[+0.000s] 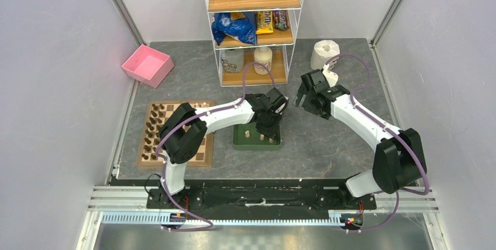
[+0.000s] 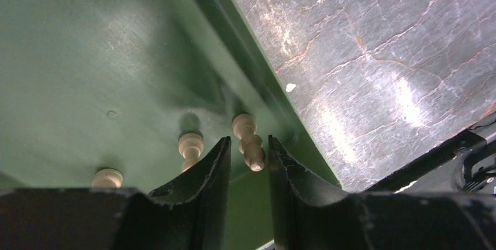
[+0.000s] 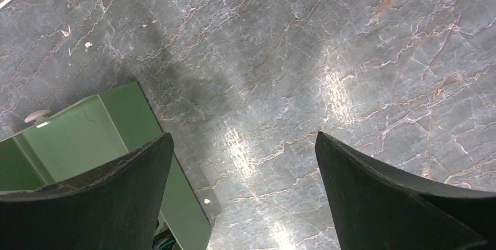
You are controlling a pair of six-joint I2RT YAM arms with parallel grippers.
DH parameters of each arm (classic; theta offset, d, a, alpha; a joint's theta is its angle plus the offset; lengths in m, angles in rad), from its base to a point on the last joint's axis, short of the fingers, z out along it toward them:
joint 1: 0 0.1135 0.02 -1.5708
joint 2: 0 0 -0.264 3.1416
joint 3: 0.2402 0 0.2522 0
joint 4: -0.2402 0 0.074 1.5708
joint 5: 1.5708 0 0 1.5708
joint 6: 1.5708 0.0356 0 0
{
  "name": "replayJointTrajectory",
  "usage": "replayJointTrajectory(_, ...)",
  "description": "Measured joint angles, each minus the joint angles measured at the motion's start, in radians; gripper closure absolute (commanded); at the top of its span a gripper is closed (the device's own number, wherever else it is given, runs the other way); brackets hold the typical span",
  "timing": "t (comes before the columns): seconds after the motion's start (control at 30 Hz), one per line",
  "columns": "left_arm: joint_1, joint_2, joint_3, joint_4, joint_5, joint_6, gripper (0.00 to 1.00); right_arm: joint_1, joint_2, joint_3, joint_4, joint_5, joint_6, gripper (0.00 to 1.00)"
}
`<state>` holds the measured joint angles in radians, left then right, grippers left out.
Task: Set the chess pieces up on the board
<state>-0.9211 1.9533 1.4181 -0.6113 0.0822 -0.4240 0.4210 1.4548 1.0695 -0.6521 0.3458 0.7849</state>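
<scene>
Chess pieces in two lots. Dark brown men [image 1: 153, 130] stand in rows on the left squares of the board [image 1: 204, 151], a square checkered wooden slab with tan border, lying left on the bench [image 1: 327, 144] and partly hidden under the left arm. Pale cream men sit in the green tray [image 1: 240, 142], just right of the board. In the left wrist view these are small turned wood, bulbous collars over round bases: two upright [image 2: 190, 144] [image 2: 107, 177], and a third pale piece [image 2: 248, 143] also upright in the tray corner near its wall. Tray floor matte green, scuffed, walls low and straight. Left gripper [image 2: 248, 139] is down in that corner, black fingers [image 2: 205, 168] narrow, bracketing the third piece; slivers of green show on either side, so no grip is evident. Right gripper [image 3: 243, 134] hangs over bare bench right of the tray, fingers [image 3: 374, 185] wide apart, nothing between them. Bench surface grey, marbled with pale and rusty veins, glossy under the lights. Far side: pink box [image 1: 147, 65] to the left, white wire shelf rack [image 1: 254, 27] with wooden shelves in the centre, paper roll [image 1: 324, 54] to the right.
</scene>
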Motion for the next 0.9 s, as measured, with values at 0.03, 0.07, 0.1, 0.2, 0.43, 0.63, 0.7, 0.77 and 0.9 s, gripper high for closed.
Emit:
replayJointTrajectory(0.03,0.000,0.002,0.000,-0.003,0.000,0.000,0.64,0.000,0.000,0.000,0.000,0.000,0.000,0.01)
replayJointTrajectory(0.07,-0.001,0.002,0.000,-0.008,-0.001,0.000,0.66,0.000,0.000,0.000,0.000,0.000,0.000,0.01)
replayJointTrajectory(0.1,-0.001,0.002,0.000,-0.010,-0.001,0.000,0.69,0.000,0.000,0.000,0.000,0.000,0.000,0.01)
replayJointTrajectory(0.2,-0.001,0.002,0.000,-0.012,-0.002,0.000,0.74,0.000,0.000,0.000,0.000,0.000,0.000,0.01)
replayJointTrajectory(0.43,-0.001,0.002,0.006,-0.015,-0.001,0.000,0.93,0.000,0.000,0.000,0.000,0.000,0.000,0.01)
replayJointTrajectory(0.63,-0.002,0.001,0.009,-0.018,-0.001,-0.001,0.98,0.000,0.000,0.000,0.000,0.000,0.000,0.01)
replayJointTrajectory(0.7,-0.002,-0.006,0.010,-0.026,-0.004,-0.001,0.98,0.000,0.000,0.000,0.000,0.000,0.000,0.01)
replayJointTrajectory(0.77,-0.002,-0.031,0.010,-0.040,-0.015,-0.001,0.98,0.000,0.000,0.000,0.000,-0.001,0.000,0.01)
replayJointTrajectory(0.9,-0.002,-0.126,0.016,-0.064,-0.058,-0.001,0.98,0.000,0.000,0.000,0.000,-0.007,0.000,0.01)
